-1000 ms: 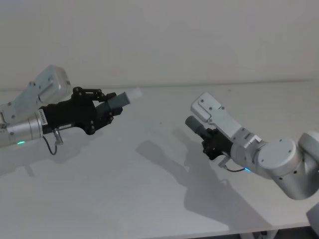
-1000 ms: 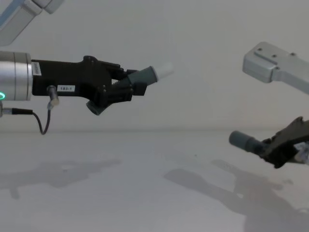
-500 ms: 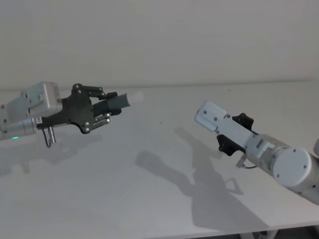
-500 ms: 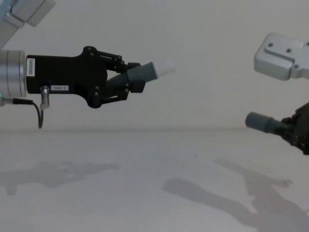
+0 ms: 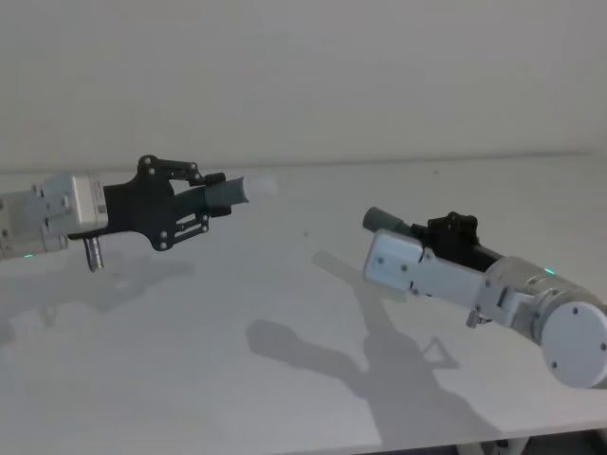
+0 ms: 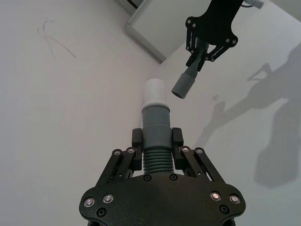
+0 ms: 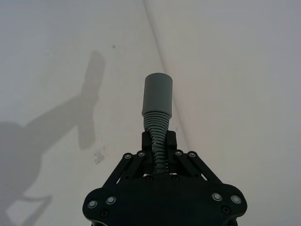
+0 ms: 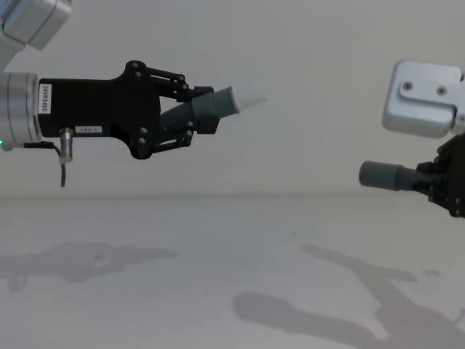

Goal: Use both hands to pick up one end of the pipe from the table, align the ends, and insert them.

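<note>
The right gripper's clamped collar piece has been levelled toward 9 o'clock, easing alignment with the left gripper's clamped tip piece.

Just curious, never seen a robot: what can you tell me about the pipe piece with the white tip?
A short dark grey tube with a ribbed base, a smooth sleeve and a narrower white tip. The left claw grips its smooth sleeve from both sides, holding it above the table, tip pointing roughly toward the other piece without touching it.
</note>
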